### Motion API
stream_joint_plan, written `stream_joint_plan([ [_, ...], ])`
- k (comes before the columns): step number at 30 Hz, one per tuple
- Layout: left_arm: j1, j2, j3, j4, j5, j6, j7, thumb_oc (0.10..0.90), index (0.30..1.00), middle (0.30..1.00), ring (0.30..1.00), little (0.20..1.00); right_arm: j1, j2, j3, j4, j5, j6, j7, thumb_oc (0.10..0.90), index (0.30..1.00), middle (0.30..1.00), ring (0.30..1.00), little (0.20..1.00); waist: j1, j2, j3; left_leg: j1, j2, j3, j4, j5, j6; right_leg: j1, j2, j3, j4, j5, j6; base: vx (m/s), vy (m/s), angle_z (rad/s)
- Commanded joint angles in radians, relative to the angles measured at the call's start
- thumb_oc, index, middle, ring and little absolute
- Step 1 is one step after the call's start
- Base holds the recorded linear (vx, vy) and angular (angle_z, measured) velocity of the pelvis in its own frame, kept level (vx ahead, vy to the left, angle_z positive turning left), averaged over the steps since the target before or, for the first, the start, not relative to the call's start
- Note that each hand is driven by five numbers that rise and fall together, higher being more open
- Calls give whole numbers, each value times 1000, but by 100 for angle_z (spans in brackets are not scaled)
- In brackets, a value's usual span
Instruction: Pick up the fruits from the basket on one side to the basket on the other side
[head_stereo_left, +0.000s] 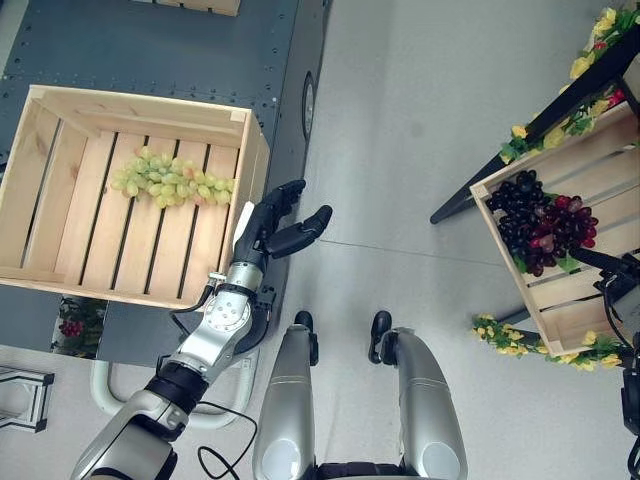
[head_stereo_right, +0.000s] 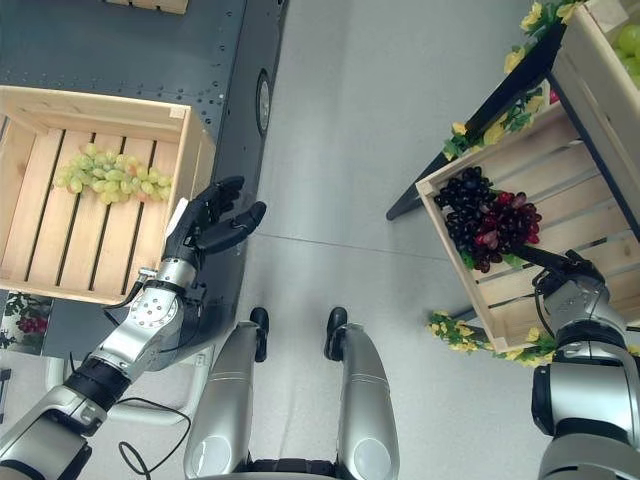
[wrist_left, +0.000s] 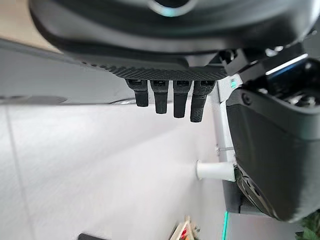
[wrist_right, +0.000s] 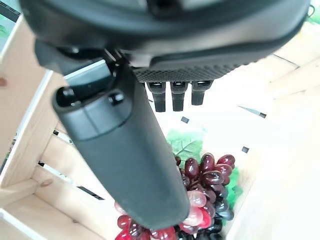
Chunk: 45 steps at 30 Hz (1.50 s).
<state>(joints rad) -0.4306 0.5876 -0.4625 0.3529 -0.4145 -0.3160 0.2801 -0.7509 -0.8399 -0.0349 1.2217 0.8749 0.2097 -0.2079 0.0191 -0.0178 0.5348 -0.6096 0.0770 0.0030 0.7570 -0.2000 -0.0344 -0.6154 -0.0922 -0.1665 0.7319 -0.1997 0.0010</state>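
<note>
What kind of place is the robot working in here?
Probably a mock fruit stall set up indoors: a wooden crate holding green grapes, another crate with dark grapes on a stand trimmed with yellow flowers.

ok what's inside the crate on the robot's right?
Dark purple and red grapes with green leaves lie on the right crate slats. The right hand hovers over them, open; anything beneath the bunch is hidden.
</note>
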Motion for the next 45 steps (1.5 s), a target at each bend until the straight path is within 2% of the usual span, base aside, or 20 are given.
stream_joint_plan([
  [1, -58, 1, 53, -188, 23, -160, 19, 800, 900, 900, 900, 900, -15, -56, 12, -24, -24, -132, 47, 800, 900, 900, 900, 900, -4, 5, -15, 80, -50, 106, 3, -79, 79, 125, 17, -15, -22, -9, -34, 41, 19, 0],
  [5, -73, 20, 82, -208, 89, -196, 108, 800, 900, 900, 900, 900, 20, -7, 40, -90, -64, -162, 68, 800, 900, 900, 900, 900, -11, 12, -15, 89, -50, 117, -8, -70, 77, 127, 12, -15, -18, -13, -39, 40, 26, -1],
  [6, -82, 39, 111, -216, 166, -212, 202, 800, 900, 900, 900, 900, 48, 21, 52, -130, -74, -169, 73, 800, 900, 900, 900, 900, -14, 15, -15, 96, -49, 121, -13, -70, 74, 128, 7, -12, -11, -21, -40, 0, 0, 0],
  [7, -91, 50, 125, -218, 187, -219, 247, 800, 900, 900, 900, 900, 59, 35, 55, -148, -81, -174, 74, 800, 900, 900, 900, 900, -16, 15, -15, 92, -50, 122, -18, -63, 74, 122, 4, -11, -8, -19, -41, 47, 31, 2],
  [11, -100, 71, 238, -213, 211, -235, 364, 800, 900, 900, 900, 900, 135, 106, 74, -257, -122, -190, 52, 800, 900, 900, 900, 900, -22, 17, -15, 103, -57, 127, -48, -51, 71, 117, -6, -4, -3, -30, -40, 14, 14, 3],
  [16, -114, 79, 313, -198, 246, -225, 415, 800, 900, 900, 900, 900, 162, 140, 92, -330, -150, -187, 10, 800, 900, 900, 900, 900, -24, 22, -15, 108, -60, 124, -82, -28, 65, 109, -12, -8, 1, -31, -42, 4, 7, 4],
  [21, -144, 83, 355, -94, 196, -233, 423, 800, 900, 900, 900, 900, 146, 149, 116, -313, -180, -185, 36, 800, 900, 900, 900, 900, -23, 26, -15, 125, -60, 117, -102, -20, 59, 123, -16, -15, 0, -43, -43, 12, 23, 5],
  [24, -160, 83, 362, -36, 199, -209, 422, 800, 900, 900, 900, 900, 136, 148, 134, -302, -191, -180, 54, 800, 900, 900, 900, 900, -24, 24, -15, 131, -60, 112, -105, -15, 56, 131, -16, -17, 0, -47, -47, 13, 25, 0],
  [26, -167, 96, 359, -2, 251, -180, 432, 800, 900, 900, 900, 900, 132, 144, 140, -301, -197, -178, 64, 800, 900, 900, 900, 900, -23, 24, -15, 132, -60, 110, -104, -14, 56, 133, -16, -18, 2, -49, -49, 16, 17, 0],
  [28, -197, 145, 329, 67, 343, -107, 444, 800, 900, 900, 900, 900, 120, 131, 155, -305, -205, -177, 78, 800, 900, 900, 900, 900, -25, 23, -15, 127, -56, 112, -95, -13, 55, 132, -19, -20, 10, -52, -51, 14, 33, 0],
  [33, -243, 237, 266, 198, 356, -1, 418, 800, 900, 900, 900, 900, 133, 110, 174, -361, -210, -209, 93, 800, 900, 900, 900, 900, -32, 23, -15, 117, -49, 119, -91, -10, 56, 124, -25, -24, 16, -51, -47, 0, 33, 0],
  [35, -257, 268, 239, 271, 395, 63, 422, 800, 900, 900, 900, 900, 134, 107, 190, -395, -221, -225, 112, 800, 900, 900, 900, 900, -38, 24, -15, 111, -47, 123, -91, -6, 56, 116, -27, -22, 18, -48, -44, -8, 50, 0],
  [39, -272, 334, 173, 396, 573, 164, 469, 800, 900, 900, 900, 900, 149, 110, 226, -480, -211, -225, 151, 800, 900, 900, 900, 900, -52, 27, -15, 96, -44, 131, -95, 2, 53, 100, -25, -15, 10, -43, -43, -31, 59, -3],
  [41, -279, 371, 138, 426, 697, 241, 474, 800, 900, 900, 900, 900, 166, 106, 247, -525, -206, -225, 170, 800, 900, 900, 900, 900, -57, 26, -15, 90, -44, 136, -100, 5, 52, 96, -24, -14, -2, -39, -41, -35, 60, -6],
  [44, -289, 408, 96, 464, 735, 310, 506, 800, 900, 900, 900, 900, 179, 93, 270, -557, -197, -228, 199, 800, 900, 900, 900, 900, -61, 26, -15, 81, -43, 141, -105, 10, 50, 89, -26, -15, -15, -32, -38, -36, 65, 1],
  [45, -296, 412, 90, 473, 743, 314, 513, 800, 900, 900, 900, 900, 178, 93, 275, -556, -196, -232, 205, 800, 900, 900, 900, 900, -61, 27, -15, 80, -43, 142, -106, 11, 50, 89, -26, -15, -17, -32, -38, -41, 62, 1],
])
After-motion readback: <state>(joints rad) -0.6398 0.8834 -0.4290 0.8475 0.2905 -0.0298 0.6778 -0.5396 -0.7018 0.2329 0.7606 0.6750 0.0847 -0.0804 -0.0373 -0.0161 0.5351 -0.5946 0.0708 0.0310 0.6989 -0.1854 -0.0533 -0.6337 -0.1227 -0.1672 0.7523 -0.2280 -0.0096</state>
